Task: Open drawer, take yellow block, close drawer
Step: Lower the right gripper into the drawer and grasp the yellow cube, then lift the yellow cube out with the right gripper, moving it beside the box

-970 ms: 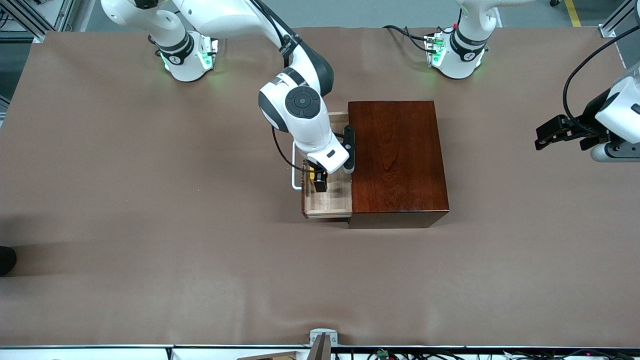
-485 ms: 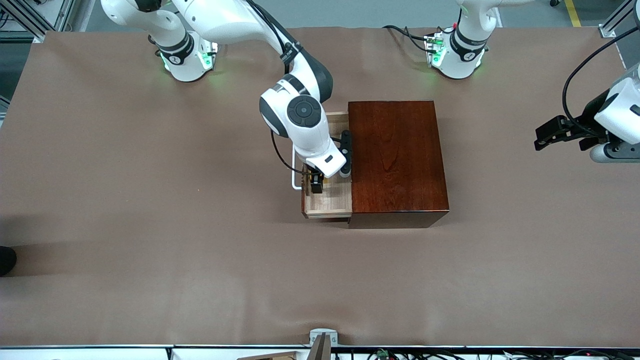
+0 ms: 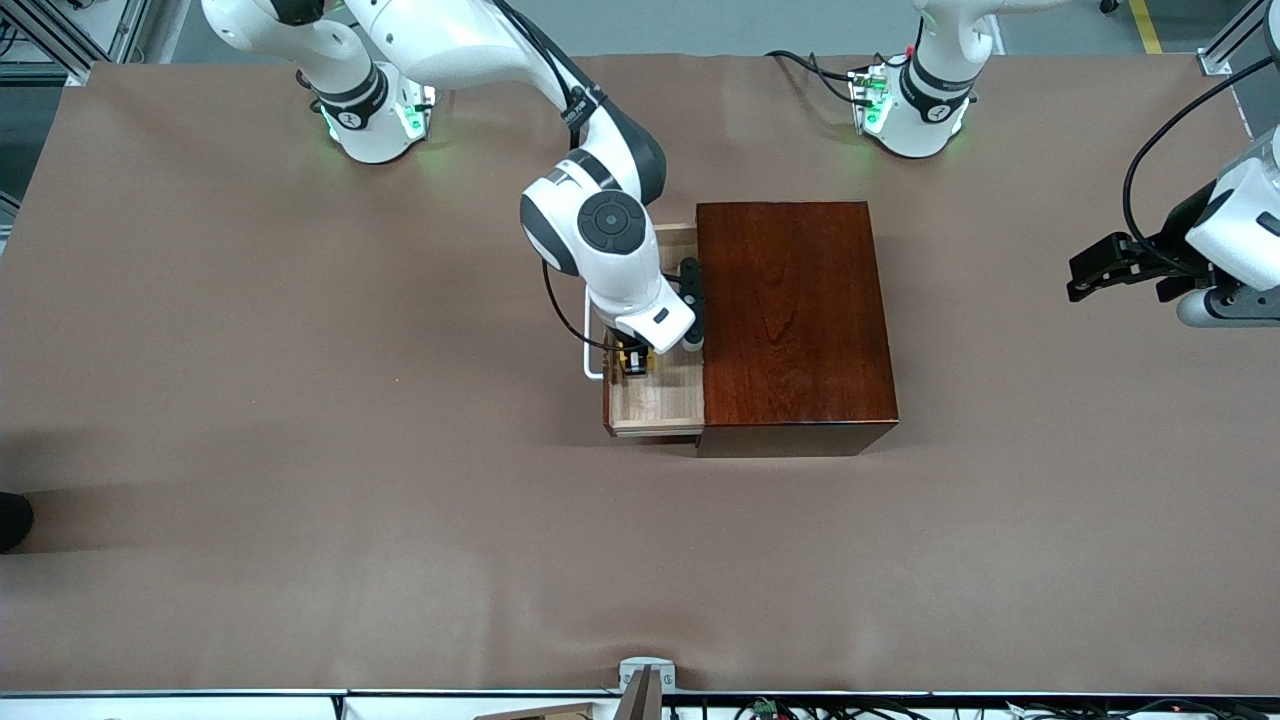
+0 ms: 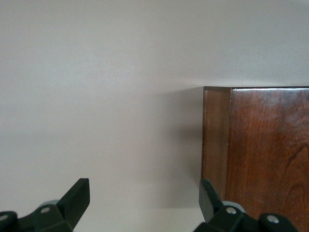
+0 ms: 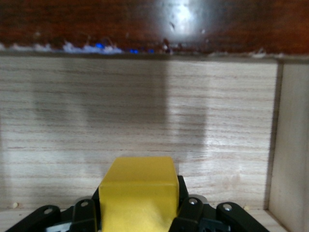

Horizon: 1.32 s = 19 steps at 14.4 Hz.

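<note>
The drawer (image 3: 660,405) is pulled out of the dark reddish-brown box (image 3: 795,320) toward the right arm's end, its white handle (image 3: 590,360) on the outer face. My right gripper (image 3: 633,362) is over the open drawer, shut on the yellow block (image 3: 634,360). In the right wrist view the yellow block (image 5: 137,193) sits between the fingers (image 5: 84,215), above the tan drawer floor (image 5: 145,111). My left gripper (image 3: 1085,275) waits open and empty over the table at the left arm's end; in its wrist view the gripper (image 4: 144,198) has its jaws wide apart beside the box (image 4: 260,145).
The brown table covering (image 3: 300,450) spreads around the box. The arm bases (image 3: 375,115) stand along the table's edge farthest from the front camera. The box's dark rim (image 5: 145,24) shows over the drawer in the right wrist view.
My right gripper has come down a little to the yellow block and drawn slightly toward the arm bases. The left arm has barely moved.
</note>
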Each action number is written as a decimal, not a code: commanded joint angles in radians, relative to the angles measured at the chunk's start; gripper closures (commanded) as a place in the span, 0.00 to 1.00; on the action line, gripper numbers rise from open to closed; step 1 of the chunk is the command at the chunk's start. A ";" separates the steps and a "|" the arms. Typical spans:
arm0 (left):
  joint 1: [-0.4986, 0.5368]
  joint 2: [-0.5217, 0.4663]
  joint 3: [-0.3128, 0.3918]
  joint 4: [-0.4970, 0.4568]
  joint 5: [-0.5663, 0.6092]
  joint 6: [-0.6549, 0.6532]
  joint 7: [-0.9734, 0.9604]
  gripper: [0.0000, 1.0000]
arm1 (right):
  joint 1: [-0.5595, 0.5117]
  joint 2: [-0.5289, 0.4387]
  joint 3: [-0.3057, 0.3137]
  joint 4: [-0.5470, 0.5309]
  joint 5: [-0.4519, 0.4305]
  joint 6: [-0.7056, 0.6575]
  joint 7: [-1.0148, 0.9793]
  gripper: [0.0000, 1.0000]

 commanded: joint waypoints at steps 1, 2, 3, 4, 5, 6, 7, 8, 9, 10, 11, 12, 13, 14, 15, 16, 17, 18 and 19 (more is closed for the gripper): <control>-0.002 -0.009 0.001 -0.010 0.001 0.013 -0.006 0.00 | 0.017 -0.018 -0.003 0.008 -0.015 -0.004 0.005 1.00; -0.002 -0.009 0.001 -0.010 0.001 0.013 -0.006 0.00 | 0.017 -0.019 -0.002 0.009 -0.010 -0.006 0.017 1.00; -0.002 -0.009 0.001 -0.010 0.001 0.013 -0.006 0.00 | 0.015 -0.047 -0.003 0.008 -0.007 -0.007 0.037 1.00; -0.002 -0.009 0.001 -0.010 0.001 0.013 -0.006 0.00 | 0.015 -0.070 -0.003 0.006 -0.005 -0.009 0.063 1.00; -0.002 -0.009 0.001 -0.010 0.001 0.012 -0.006 0.00 | 0.015 -0.085 -0.003 0.005 -0.005 -0.011 0.087 1.00; -0.002 -0.009 0.001 -0.010 0.001 0.013 -0.006 0.00 | 0.014 -0.108 -0.003 0.002 -0.005 -0.012 0.110 1.00; -0.002 -0.009 0.001 -0.009 0.001 0.013 -0.006 0.00 | 0.009 -0.129 -0.003 -0.001 -0.005 -0.014 0.129 1.00; -0.002 -0.009 0.001 -0.009 0.001 0.012 -0.006 0.00 | 0.002 -0.145 -0.005 -0.003 -0.004 -0.026 0.146 1.00; -0.005 -0.009 -0.002 -0.009 0.001 0.012 -0.007 0.00 | -0.009 -0.160 -0.008 -0.003 -0.004 -0.065 0.163 1.00; -0.009 -0.009 -0.004 -0.006 0.001 0.012 -0.007 0.00 | -0.023 -0.182 -0.011 -0.004 -0.004 -0.092 0.195 1.00; -0.014 -0.009 -0.005 -0.006 0.001 0.012 -0.010 0.00 | -0.049 -0.206 -0.011 -0.015 -0.004 -0.112 0.225 1.00; -0.014 -0.009 -0.018 -0.004 0.001 0.012 -0.022 0.00 | -0.077 -0.226 -0.011 -0.026 -0.004 -0.129 0.250 1.00; -0.014 -0.009 -0.039 -0.006 -0.001 0.012 -0.038 0.00 | -0.119 -0.248 -0.011 -0.040 -0.004 -0.142 0.270 1.00; -0.014 -0.009 -0.066 -0.004 0.001 0.012 -0.041 0.00 | -0.165 -0.264 -0.009 -0.053 -0.004 -0.153 0.279 1.00; -0.016 -0.009 -0.106 -0.004 0.001 0.010 -0.044 0.00 | -0.213 -0.281 -0.009 -0.076 -0.002 -0.158 0.279 1.00; -0.016 -0.009 -0.148 -0.004 0.002 0.007 -0.047 0.00 | -0.260 -0.304 -0.009 -0.107 -0.002 -0.158 0.281 1.00; -0.016 -0.009 -0.195 -0.006 0.002 0.003 -0.049 0.00 | -0.308 -0.326 -0.009 -0.132 -0.002 -0.158 0.281 1.00; -0.016 -0.008 -0.247 -0.007 0.002 0.000 -0.049 0.00 | -0.349 -0.341 -0.011 -0.148 -0.002 -0.158 0.281 1.00; -0.017 -0.008 -0.301 -0.009 0.002 0.000 -0.059 0.00 | -0.391 -0.350 -0.011 -0.167 -0.002 -0.159 0.287 1.00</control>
